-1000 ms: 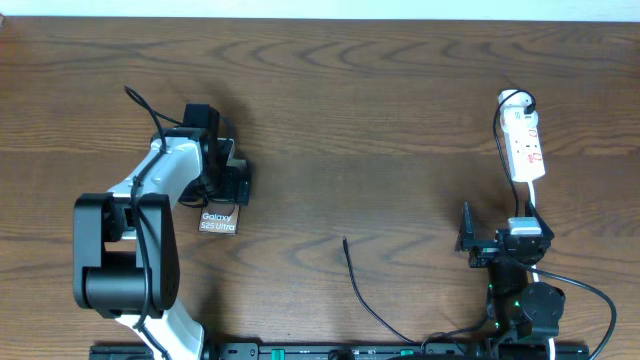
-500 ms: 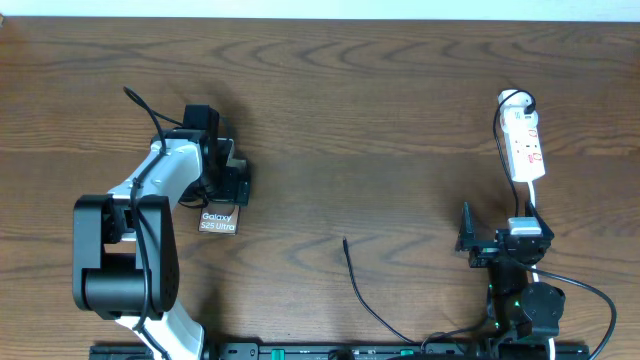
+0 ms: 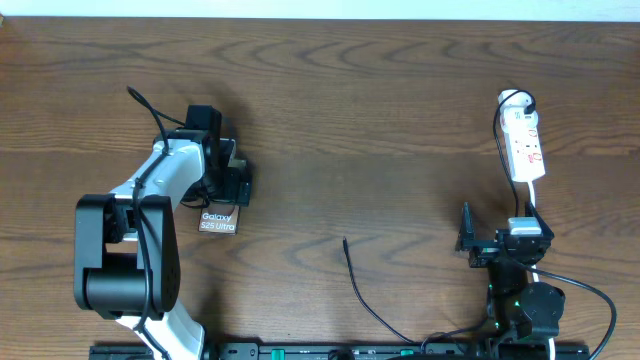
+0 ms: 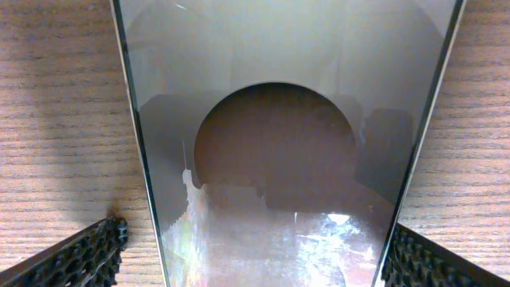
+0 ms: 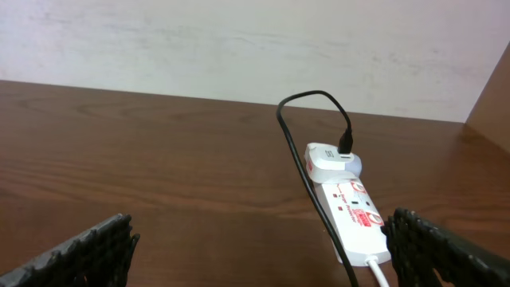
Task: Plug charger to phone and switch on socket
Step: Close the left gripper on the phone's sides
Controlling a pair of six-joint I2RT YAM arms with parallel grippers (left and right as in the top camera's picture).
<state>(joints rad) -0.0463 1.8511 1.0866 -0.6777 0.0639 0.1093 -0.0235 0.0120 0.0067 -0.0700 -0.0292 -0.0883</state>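
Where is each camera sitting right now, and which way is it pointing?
Overhead: fixed above the table, looking straight down; left arm and right arm show, plus the phone, charger and socket.
Left wrist: on the left arm, looking down close at the phone's glossy face; its fingers show at the bottom corners.
Right wrist: low over the table, facing across it to the socket and wall; its fingers fill the bottom corners.
Shared: overhead and left wrist both see the phone; overhead and right wrist, the socket.

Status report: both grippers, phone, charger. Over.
Left gripper open, straddling glossy brownish phone. Right gripper open, empty, short of white power strip. Thin black charger cable tip lying loose, not in phone. Nothing between them.
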